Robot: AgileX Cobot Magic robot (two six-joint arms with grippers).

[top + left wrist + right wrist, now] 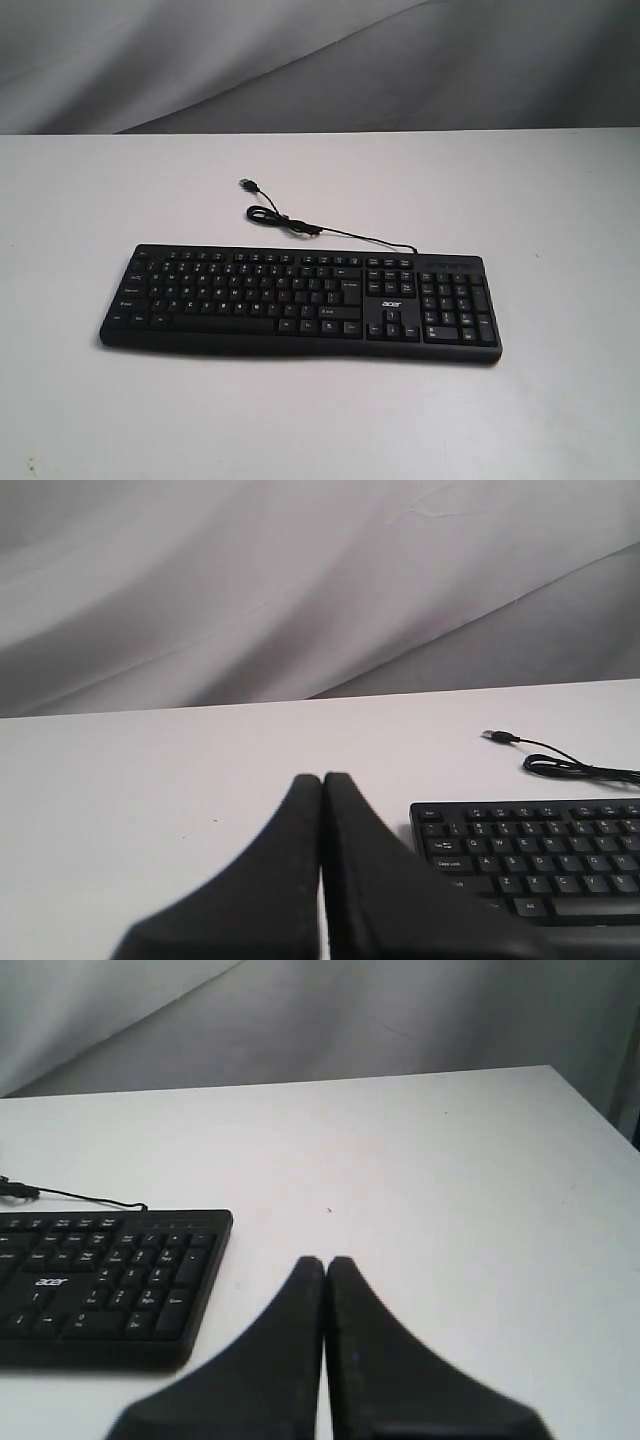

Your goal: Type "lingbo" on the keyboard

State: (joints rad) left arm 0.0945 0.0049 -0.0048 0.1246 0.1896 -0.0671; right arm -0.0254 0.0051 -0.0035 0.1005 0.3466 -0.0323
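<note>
The exterior view is showing the whole of the wide black plastic keyboard [300, 295]. It is lying flat near the middle of the plain white table [320, 420], with its long side running across the view. Neither arm is appearing in that view.

The left wrist view is taking in only the keyboard's letter-key end. It is showing the black left gripper [322, 778] with its two fingers pressed tight together, gripping nothing and sitting off that end without touching it. The right wrist view is catching the opposite end, where the black right gripper [325, 1262] is likewise clenched and empty, clear of the keyboard's corner.

The keys are carrying white lettering. The number pad [457, 305] is filling the end on the right of the exterior view, and a small white acer logo [390, 293] is sitting above the arrow keys. A thin black cable [330, 232] is leaving the back edge near the number pad, curling into a small loop on the table and ending in a loose USB plug [247, 184]. A grey draped fabric backdrop [300, 60] is hanging behind the table.
</note>
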